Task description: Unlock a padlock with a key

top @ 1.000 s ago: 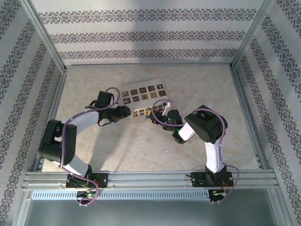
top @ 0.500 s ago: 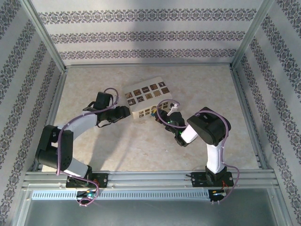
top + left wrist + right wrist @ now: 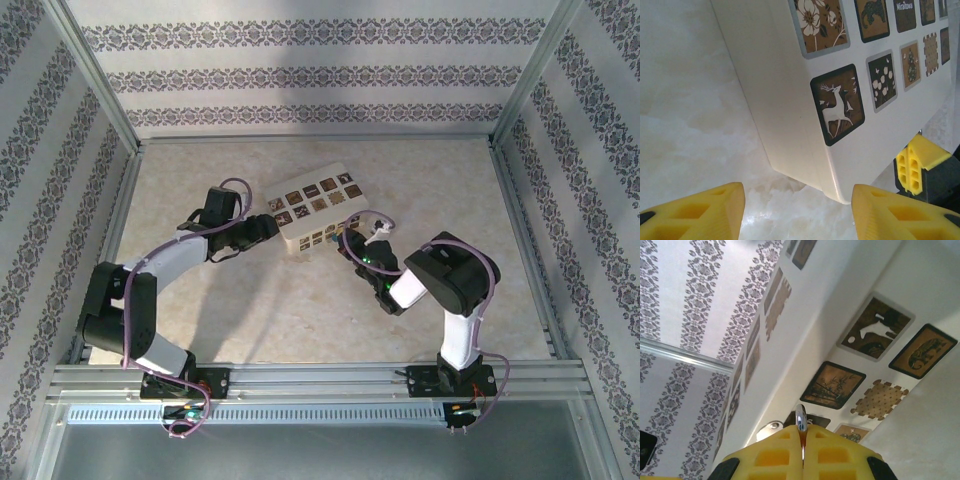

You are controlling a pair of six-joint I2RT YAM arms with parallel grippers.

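The cream box with dark patterned squares (image 3: 312,208) had turned as the left gripper (image 3: 796,192) opened slightly wider; the right gripper (image 3: 803,435) still pinched a thin silvery metal sliver (image 3: 800,415), so nothing was unlocked yet.

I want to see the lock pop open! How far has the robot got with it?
Done: the right end effector is shut on a thin silvery piece, probably the key. In hand: it sits close against the cream box, while the left end effector stands open at the box's corner. Left: I cannot make out the padlock, so nothing looks unlocked yet.

Cream box (image 3: 312,200) shifted, right end effector (image 3: 802,432) farther right
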